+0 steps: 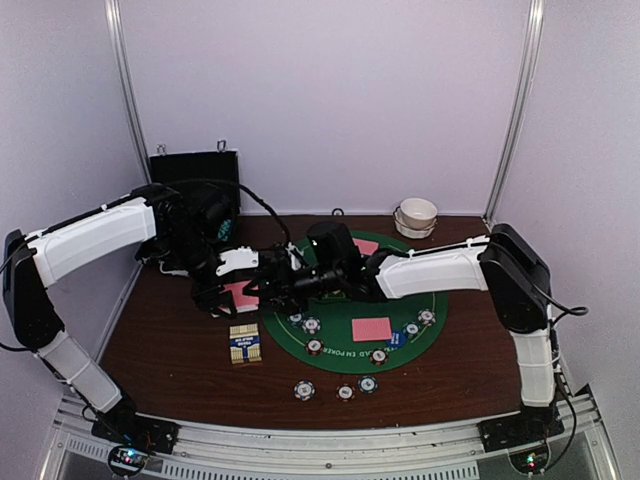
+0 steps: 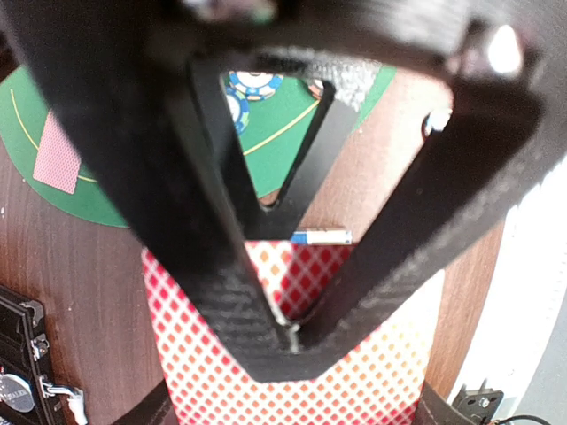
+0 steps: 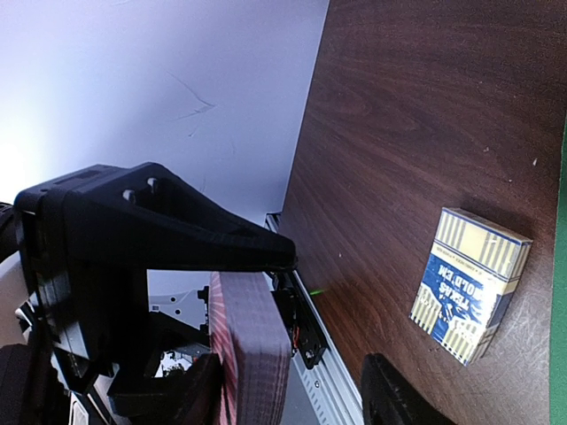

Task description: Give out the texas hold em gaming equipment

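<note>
A deck of pink-backed playing cards (image 1: 240, 295) is held above the table's left side, and my left gripper (image 1: 225, 290) is shut on it. In the left wrist view the deck (image 2: 372, 372) fills the bottom between my left gripper (image 2: 297, 412) fingers, with the right arm's black finger frame lying across the top card. My right gripper (image 1: 262, 285) reaches in from the right. In the right wrist view the deck (image 3: 252, 354) stands edge-on inside my right gripper (image 3: 288, 394), close to one finger, with a gap to the other. Striped poker chips (image 1: 311, 324) and a pink card (image 1: 371, 329) lie on the green mat (image 1: 340, 345).
The blue-and-yellow card box (image 1: 245, 345) lies left of the mat and shows in the right wrist view as the box (image 3: 469, 283). Three chips (image 1: 345, 393) sit near the front edge. A white bowl (image 1: 417, 215) stands at the back right, a black case (image 1: 195, 170) at the back left.
</note>
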Controlling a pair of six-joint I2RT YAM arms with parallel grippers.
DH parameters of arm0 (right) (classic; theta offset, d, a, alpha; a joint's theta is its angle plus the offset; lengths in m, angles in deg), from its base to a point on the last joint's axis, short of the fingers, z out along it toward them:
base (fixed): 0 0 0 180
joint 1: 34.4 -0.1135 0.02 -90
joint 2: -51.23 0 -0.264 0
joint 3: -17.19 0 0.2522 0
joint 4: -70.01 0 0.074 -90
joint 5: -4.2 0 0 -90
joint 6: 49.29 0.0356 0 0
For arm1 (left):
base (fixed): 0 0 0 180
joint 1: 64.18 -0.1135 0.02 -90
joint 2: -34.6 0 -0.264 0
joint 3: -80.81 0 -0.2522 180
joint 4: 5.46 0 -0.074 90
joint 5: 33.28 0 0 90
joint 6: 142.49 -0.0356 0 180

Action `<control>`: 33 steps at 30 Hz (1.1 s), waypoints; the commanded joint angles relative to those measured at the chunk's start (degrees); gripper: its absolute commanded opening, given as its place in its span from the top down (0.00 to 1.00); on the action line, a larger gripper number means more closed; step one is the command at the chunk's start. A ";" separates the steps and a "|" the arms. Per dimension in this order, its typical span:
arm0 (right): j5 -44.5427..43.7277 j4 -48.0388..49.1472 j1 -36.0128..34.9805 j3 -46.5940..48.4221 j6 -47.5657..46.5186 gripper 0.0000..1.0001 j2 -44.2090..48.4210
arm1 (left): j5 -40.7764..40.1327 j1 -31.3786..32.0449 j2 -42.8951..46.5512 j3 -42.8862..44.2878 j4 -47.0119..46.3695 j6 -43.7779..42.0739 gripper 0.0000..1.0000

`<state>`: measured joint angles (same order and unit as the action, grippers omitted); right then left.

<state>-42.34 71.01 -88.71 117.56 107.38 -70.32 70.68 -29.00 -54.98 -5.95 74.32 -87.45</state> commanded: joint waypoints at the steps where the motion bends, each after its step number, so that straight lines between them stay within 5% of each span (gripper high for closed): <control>1: -0.08 -6.03 0.42 -0.65 -3.63 0.46 2.97 | 0.96 -0.29 2.00 -0.11 -1.11 0.37 1.00; 7: 0.16 -6.40 0.51 -0.38 -3.91 0.46 4.12 | 0.73 -0.33 2.20 -0.37 -1.15 0.33 1.00; 14: 1.54 -3.33 0.69 0.13 -1.11 0.58 5.20 | -0.51 -0.29 1.82 -0.92 -1.22 -0.24 1.00; 33: 3.12 1.08 -0.13 3.99 3.10 0.49 -1.22 | 0.48 -0.29 1.57 0.23 -1.33 0.12 1.00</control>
<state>-40.50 67.14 -88.38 118.54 108.21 -69.08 70.20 -29.00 -54.94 -6.74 74.30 -87.47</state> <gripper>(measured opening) 0.508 0.667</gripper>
